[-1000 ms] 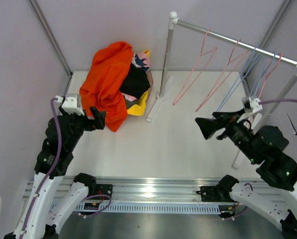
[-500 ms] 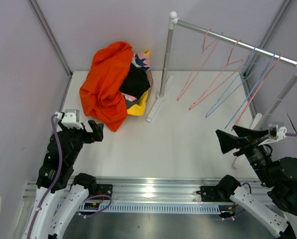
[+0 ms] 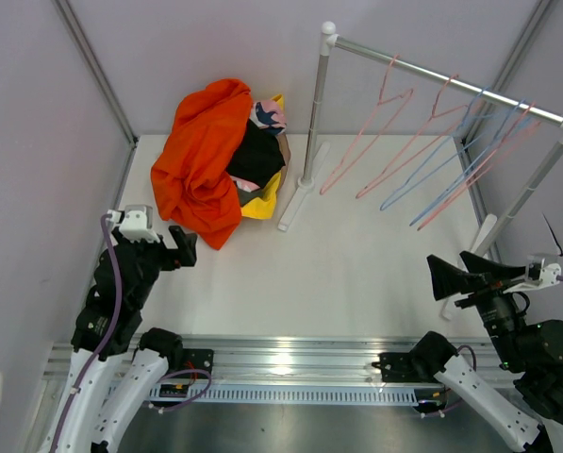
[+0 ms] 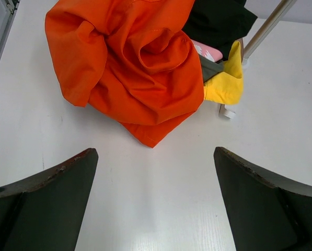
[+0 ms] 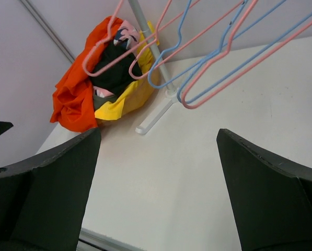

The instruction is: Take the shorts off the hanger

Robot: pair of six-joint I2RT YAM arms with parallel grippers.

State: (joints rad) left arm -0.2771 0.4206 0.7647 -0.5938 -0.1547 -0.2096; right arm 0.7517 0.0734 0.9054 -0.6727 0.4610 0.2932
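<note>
Notably, both left gripper (image 3: 187, 245) and right gripper (image 3: 451, 271) stood wide open, empty; a careless sweep could snag the bare hangers (image 3: 436, 156).

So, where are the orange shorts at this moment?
In the top view, the orange shorts lie heaped on the table at its far left, just left of the rack post and beyond the left gripper.

Looks like a robot test cell in a lab: plain pale-lilac wall panels (image 3: 196, 47) on grey metal struts (image 3: 94, 71) close around a bare white table (image 3: 356, 274). Along the table's near edge, a ribbed aluminium rail (image 3: 290, 363) carries two black-and-white robot arms (image 3: 121, 283).
</note>
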